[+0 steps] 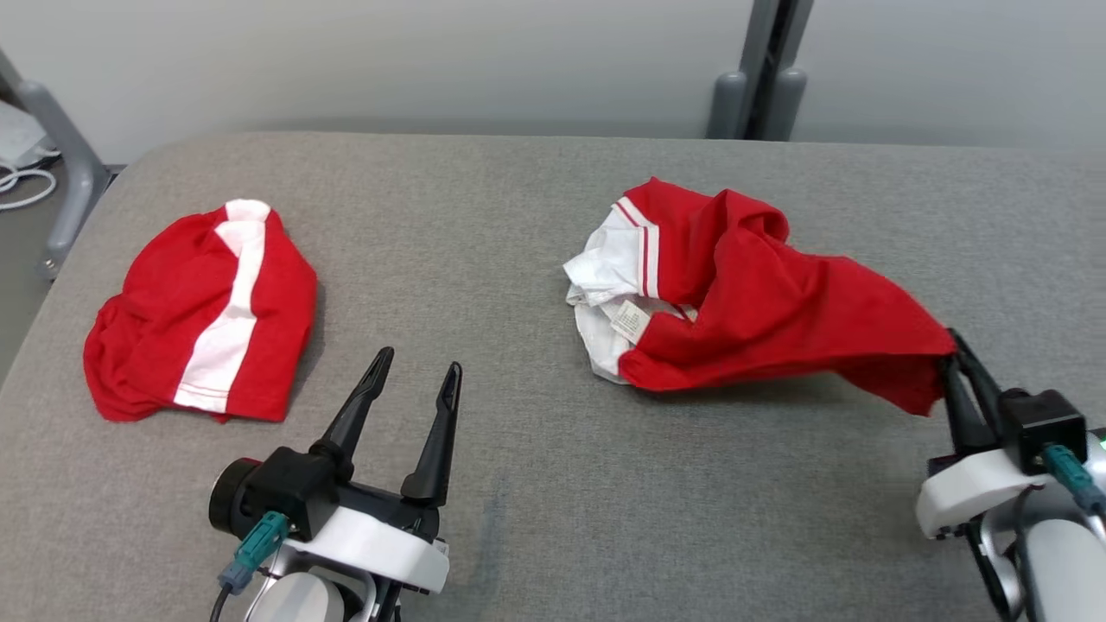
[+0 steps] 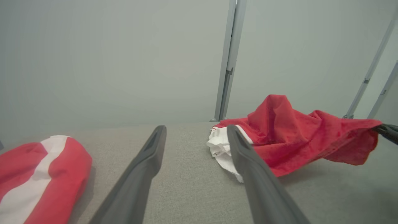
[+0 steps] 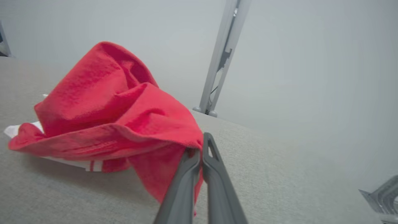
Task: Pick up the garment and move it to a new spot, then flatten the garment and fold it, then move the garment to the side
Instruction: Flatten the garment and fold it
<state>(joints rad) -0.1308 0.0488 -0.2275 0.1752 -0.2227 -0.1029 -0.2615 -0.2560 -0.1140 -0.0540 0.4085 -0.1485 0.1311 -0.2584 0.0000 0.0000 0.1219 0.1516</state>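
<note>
From head view: pinches right corner of crumpled garment with right gripper, clamped shut on it; holds left gripper wide open, empty. From left wrist: shows corner raised, bulk resting on table. From right wrist: confirms grip on red edge. Pickup step; next probably calls for spreading it on the table, letting go.

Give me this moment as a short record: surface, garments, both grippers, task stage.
surface: grey padded table
garment in work: crumpled red and white garment, right of centre, one corner lifted
other item: red garment with white stripe, lying at left
left gripper: open, empty
right gripper: shut on the crumpled garment's corner
stage: pick-up begun; not flattened or folded
</note>
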